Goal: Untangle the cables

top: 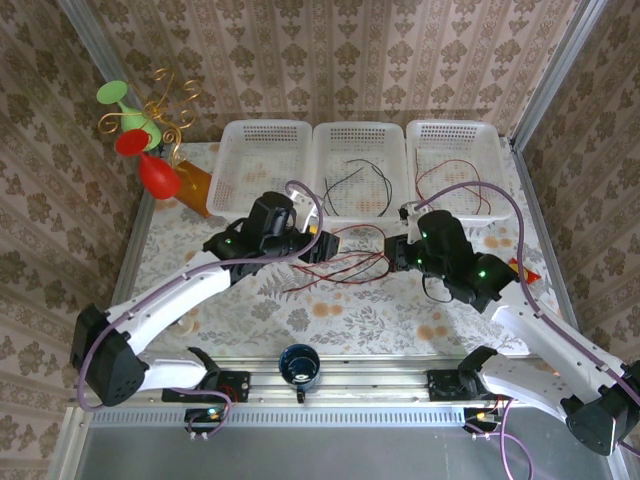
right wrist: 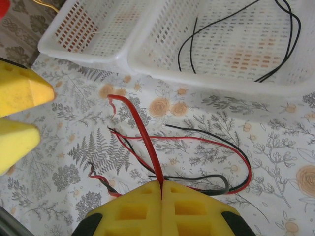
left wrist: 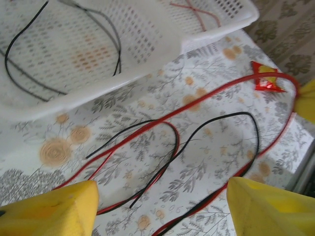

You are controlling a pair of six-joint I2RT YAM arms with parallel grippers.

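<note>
Right gripper (right wrist: pixel 161 187): pads together, clamped on one red cable (right wrist: pixel 146 142). Left gripper (left wrist: pixel 162 196): jaws apart, nothing between them. The cables (top: pixel 345 265) lie tangled on the tablecloth (top: pixel 250 310) between the two grippers, long loops running left-right from one toward the other and straight ahead of the open left jaws, so the left arm looks best placed to take a black strand (left wrist: pixel 221 128). Cloth flat and floral; baskets (top: pixel 262 128) stand close behind, leaving little room that way.

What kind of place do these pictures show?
Probably a robot test booth dressed like a home: patterned wallpaper on framed panels, a floral tablecloth, and three white baskets beside loose cables.
</note>
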